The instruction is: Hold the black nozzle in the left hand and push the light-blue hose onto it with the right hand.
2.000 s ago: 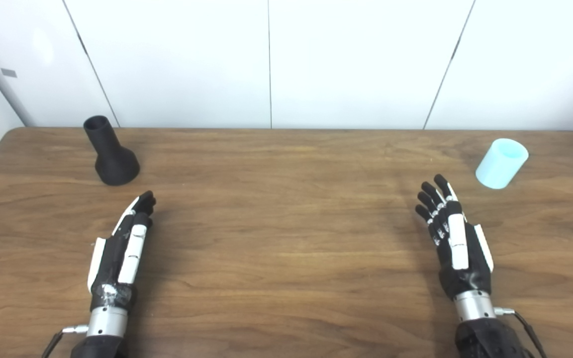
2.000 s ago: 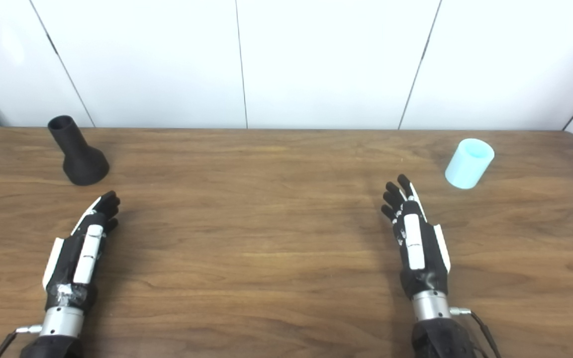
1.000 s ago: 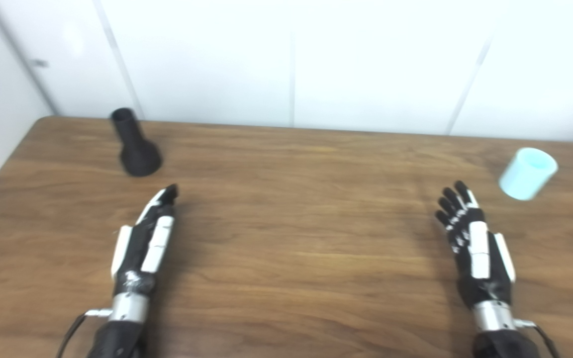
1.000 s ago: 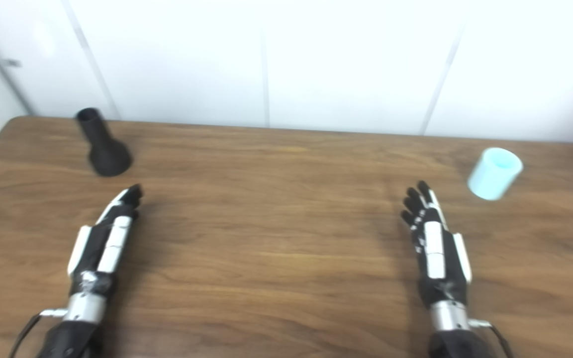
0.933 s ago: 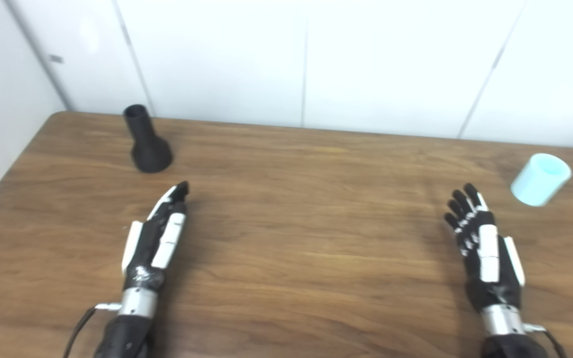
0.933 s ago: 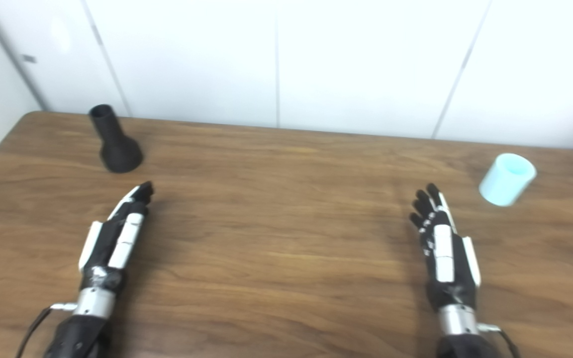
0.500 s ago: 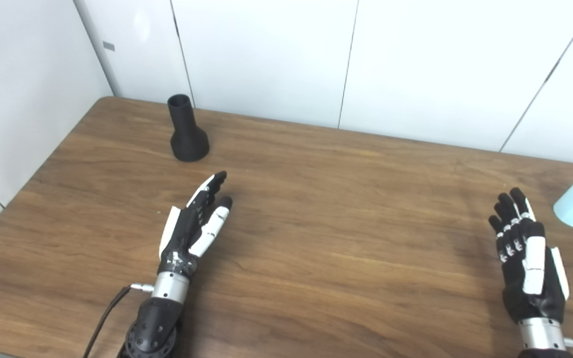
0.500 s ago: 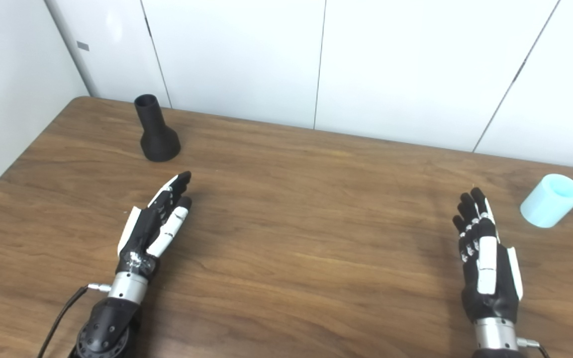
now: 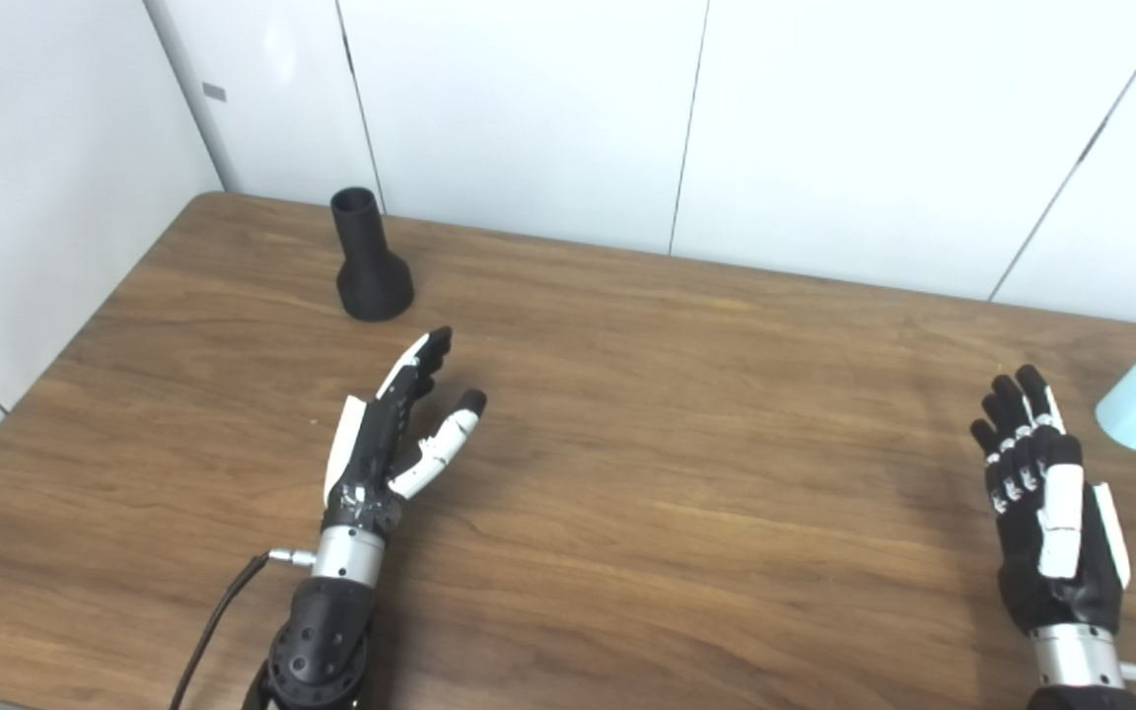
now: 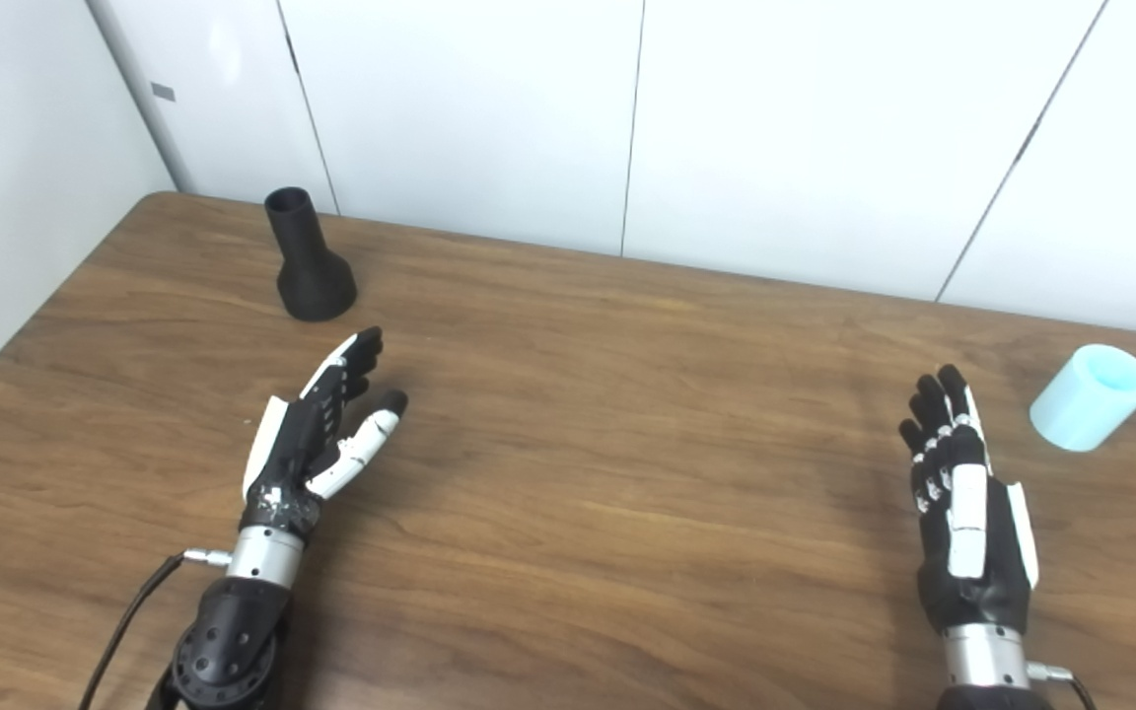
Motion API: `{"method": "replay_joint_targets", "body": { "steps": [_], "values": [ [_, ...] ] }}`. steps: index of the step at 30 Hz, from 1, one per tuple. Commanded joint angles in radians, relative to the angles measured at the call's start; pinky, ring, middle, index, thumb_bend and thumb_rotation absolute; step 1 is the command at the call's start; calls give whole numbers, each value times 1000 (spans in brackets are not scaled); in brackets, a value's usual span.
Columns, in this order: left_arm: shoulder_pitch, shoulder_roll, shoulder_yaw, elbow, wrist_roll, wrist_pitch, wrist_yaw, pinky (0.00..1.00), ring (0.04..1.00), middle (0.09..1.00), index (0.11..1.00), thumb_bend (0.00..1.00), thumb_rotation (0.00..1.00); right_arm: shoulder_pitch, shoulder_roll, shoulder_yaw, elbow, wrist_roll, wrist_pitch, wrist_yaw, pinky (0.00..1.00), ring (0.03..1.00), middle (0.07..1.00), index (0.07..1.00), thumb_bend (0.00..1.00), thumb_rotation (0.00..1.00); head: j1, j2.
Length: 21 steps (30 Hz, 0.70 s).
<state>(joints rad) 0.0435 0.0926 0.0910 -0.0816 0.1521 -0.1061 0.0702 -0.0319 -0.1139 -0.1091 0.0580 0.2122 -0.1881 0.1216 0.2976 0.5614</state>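
Observation:
A black nozzle stands upright on its wide base at the table's far left, narrow open neck up. My left hand hovers a short way in front of it, open, thumb spread to the right, holding nothing. The light-blue hose, a short tube, stands upright near the table's right edge. My right hand is open in front and to the left of it, fingers pointing away from me, apart from the hose.
The wooden table reaches back to a white panelled wall. A white side wall runs close along the table's left edge. A thin cable hangs by my left wrist.
The camera has swung left, shifting the whole scene right. My left hand has reached forward towards the nozzle and spread its thumb. The right hand, nozzle and hose have kept their places.

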Motion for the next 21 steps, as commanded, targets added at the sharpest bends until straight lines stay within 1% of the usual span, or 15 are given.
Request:
{"method": "replay_joint_targets", "body": {
  "steps": [1, 3, 5, 6, 9, 10, 11, 12, 13, 16, 19, 21],
  "values": [
    [42, -18, 4, 44, 17, -10, 35, 914, 923, 903, 913, 620, 410, 57, 8, 1, 111, -4, -29, 7, 968, 972, 966, 973, 519, 965, 2, -6],
    [36, -9, 18, -4, 50, 28, 50, 905, 914, 899, 915, 636, 376, 60, 11, 0, 106, -1, -21, 6, 966, 971, 964, 971, 512, 975, 3, -12],
    [21, 2, 34, -49, 80, 73, 63, 853, 886, 890, 909, 671, 342, 63, 15, 0, 98, 4, -8, 4, 971, 976, 961, 968, 514, 956, 3, -12],
    [13, 9, 42, -66, 92, 92, 67, 839, 877, 884, 905, 682, 325, 64, 16, 0, 96, 4, -5, 2, 969, 977, 961, 969, 509, 957, -3, -20],
    [-20, 33, 67, -96, 91, 117, 67, 831, 869, 880, 903, 709, 275, 65, 18, -1, 99, 6, -9, 4, 964, 979, 958, 967, 508, 946, -3, -20],
    [-33, 43, 75, -100, 91, 119, 68, 855, 874, 881, 902, 728, 263, 65, 17, 0, 100, 5, -9, 4, 965, 983, 962, 969, 504, 946, -7, -29],
    [-42, 49, 81, -101, 92, 120, 68, 877, 877, 877, 901, 744, 266, 65, 17, 0, 102, 4, -9, 3, 965, 984, 963, 969, 502, 948, -7, -33],
    [-55, 57, 88, -109, 103, 138, 71, 888, 878, 875, 900, 751, 267, 65, 17, -1, 104, 4, -10, 3, 965, 984, 963, 969, 502, 949, -7, -33],
    [-67, 64, 95, -117, 113, 157, 72, 883, 871, 865, 892, 785, 288, 65, 16, -1, 105, 2, -11, 3, 969, 985, 964, 970, 502, 947, -7, -33],
    [-92, 78, 106, -136, 120, 198, 71, 866, 869, 861, 889, 814, 303, 65, 13, -2, 110, 0, -16, 5, 965, 984, 965, 971, 500, 955, -5, -34],
    [-117, 102, 112, -136, 132, 202, 75, 825, 860, 862, 889, 805, 295, 64, 12, -3, 118, 4, -29, 11, 968, 980, 962, 968, 503, 945, -4, -40],
    [-133, 113, 118, -133, 132, 206, 77, 815, 862, 865, 891, 802, 297, 64, 9, -2, 124, -1, -36, 12, 969, 984, 968, 971, 509, 947, -3, -42]
  ]
}}
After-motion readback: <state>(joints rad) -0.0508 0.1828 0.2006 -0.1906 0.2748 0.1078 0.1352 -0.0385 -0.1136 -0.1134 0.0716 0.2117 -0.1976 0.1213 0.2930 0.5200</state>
